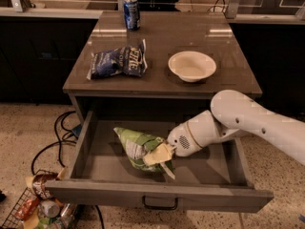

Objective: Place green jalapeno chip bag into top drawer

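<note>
The green jalapeno chip bag [136, 144] lies inside the open top drawer [157, 197], near its middle. My gripper [159, 155] reaches in from the right on the white arm and its pale fingers are opening at the bag's right end. The bag rests on or just above the drawer floor. The drawer is pulled fully out below the table top, with its dark pull handle [160, 205] at the front.
On the table top [162, 42] lie a dark blue chip bag [118, 61], a white bowl [192, 66] and a blue can [131, 13] at the back. Cables and a wire basket of rubbish [40, 204] sit on the floor at left.
</note>
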Action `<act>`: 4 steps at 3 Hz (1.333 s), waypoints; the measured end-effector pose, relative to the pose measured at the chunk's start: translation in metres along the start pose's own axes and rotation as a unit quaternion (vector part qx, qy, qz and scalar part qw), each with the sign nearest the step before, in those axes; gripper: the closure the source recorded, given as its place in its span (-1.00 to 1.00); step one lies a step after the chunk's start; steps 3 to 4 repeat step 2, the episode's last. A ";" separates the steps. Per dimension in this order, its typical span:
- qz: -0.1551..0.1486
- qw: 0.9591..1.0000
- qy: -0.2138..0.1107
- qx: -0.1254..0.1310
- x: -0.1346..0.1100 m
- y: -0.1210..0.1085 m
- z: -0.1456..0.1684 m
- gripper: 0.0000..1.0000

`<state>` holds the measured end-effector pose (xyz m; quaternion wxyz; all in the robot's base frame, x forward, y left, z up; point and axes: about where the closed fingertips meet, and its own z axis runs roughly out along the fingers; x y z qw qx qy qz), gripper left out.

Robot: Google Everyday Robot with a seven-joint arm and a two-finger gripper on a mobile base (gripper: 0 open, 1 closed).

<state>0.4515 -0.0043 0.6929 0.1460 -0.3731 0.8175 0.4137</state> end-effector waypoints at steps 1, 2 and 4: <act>0.000 1.000 0.001 -0.001 0.000 0.001 0.001 -0.88; -0.001 1.000 0.002 -0.002 0.000 0.001 0.002 -1.00; -0.001 1.000 0.002 -0.002 0.000 0.001 0.002 -1.00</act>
